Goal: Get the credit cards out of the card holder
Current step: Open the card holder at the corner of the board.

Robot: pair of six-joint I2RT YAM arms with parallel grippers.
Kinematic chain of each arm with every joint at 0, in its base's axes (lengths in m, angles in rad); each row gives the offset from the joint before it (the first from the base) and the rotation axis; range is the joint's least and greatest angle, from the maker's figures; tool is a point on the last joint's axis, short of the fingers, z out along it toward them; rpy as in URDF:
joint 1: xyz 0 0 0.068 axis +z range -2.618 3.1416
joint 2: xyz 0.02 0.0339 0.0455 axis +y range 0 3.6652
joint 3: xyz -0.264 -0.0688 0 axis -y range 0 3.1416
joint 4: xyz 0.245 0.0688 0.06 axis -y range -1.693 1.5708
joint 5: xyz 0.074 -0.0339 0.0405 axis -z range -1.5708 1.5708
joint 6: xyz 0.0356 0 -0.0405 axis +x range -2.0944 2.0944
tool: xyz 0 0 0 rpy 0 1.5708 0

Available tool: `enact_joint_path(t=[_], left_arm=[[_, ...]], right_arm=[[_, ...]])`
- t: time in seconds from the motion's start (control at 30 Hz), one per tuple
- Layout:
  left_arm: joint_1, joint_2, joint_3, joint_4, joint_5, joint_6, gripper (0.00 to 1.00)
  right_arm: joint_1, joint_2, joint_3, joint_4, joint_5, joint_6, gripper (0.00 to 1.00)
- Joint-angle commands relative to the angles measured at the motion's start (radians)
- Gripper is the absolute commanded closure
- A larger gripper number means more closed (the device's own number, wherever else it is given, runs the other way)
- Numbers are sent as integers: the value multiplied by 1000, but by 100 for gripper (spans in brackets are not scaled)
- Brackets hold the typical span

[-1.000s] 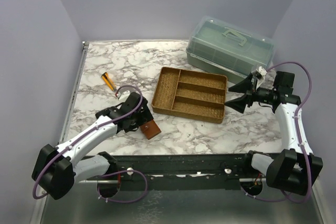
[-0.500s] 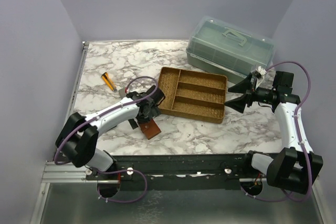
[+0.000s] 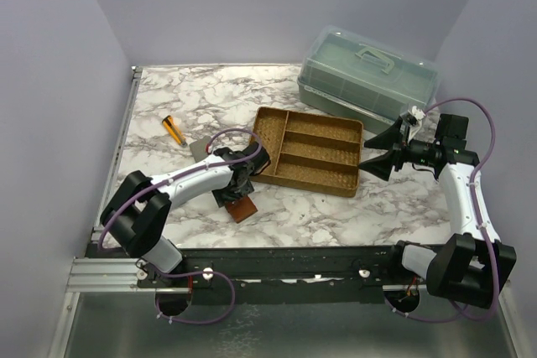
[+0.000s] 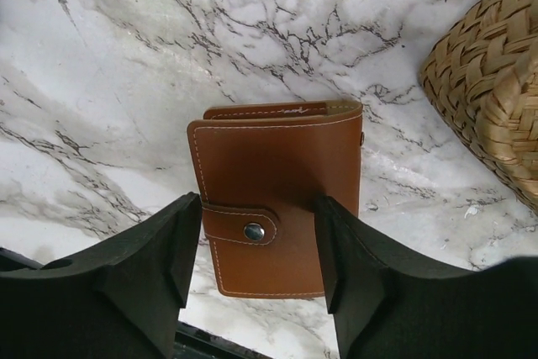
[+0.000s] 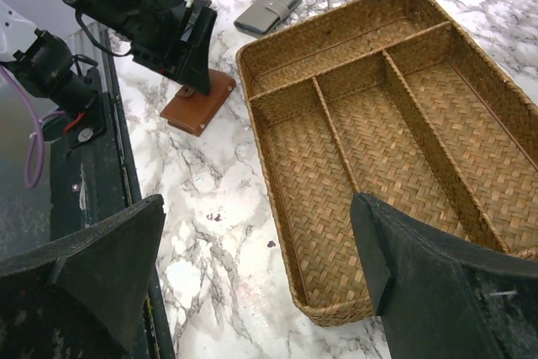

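The card holder (image 3: 243, 208) (image 4: 277, 174) (image 5: 197, 107) is a reddish-brown leather wallet lying flat near the table's front edge, folded shut with its snap tab fastened. No credit cards show; they are hidden. My left gripper (image 3: 237, 189) (image 4: 256, 237) hangs right over the card holder with its jaws partly apart. The left finger (image 4: 160, 250) stands at the tab end and the right finger (image 4: 353, 258) covers the card holder's right part. Whether the pads touch the leather I cannot tell. My right gripper (image 3: 375, 150) (image 5: 256, 266) stands wide open above the woven tray's right end, holding nothing.
A woven divided tray (image 3: 252, 153) (image 5: 282, 199) sits mid-table, just right of the card holder. A grey wallet (image 3: 201, 148) (image 5: 267, 10) and an orange utility knife lie to the left. A green lidded plastic case (image 3: 367, 73) stands at the back right.
My left arm has lowered its gripper a little and turned it, staying over the card holder. Its jaws have narrowed. The right arm has not moved.
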Motion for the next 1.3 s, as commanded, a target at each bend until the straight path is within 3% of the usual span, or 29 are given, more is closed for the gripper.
enact_joint_path(t=[0.0,0.17,0.27,0.57,1.1,1.2,1.27], left_arm=[[-3,18,-8,7,-34,17,39],[-3,28,-22,18,-4,25,56],[-4,-1,-48,17,14,22,57],[-4,-112,-74,-35,36,18,55],[-4,-87,-96,-8,114,18,50],[-4,-77,-106,-4,101,-15,37],[-4,-68,-112,-6,81,-35,35]], right_arm=[[5,7,-4,8,3,0,0],[4,3,-6,8,3,0,0],[5,5,-5,8,0,1,0],[5,6,-5,8,-6,3,0],[5,-4,-7,11,-8,6,0],[7,-5,-7,11,-9,6,0],[6,-6,-8,10,-10,6,0]])
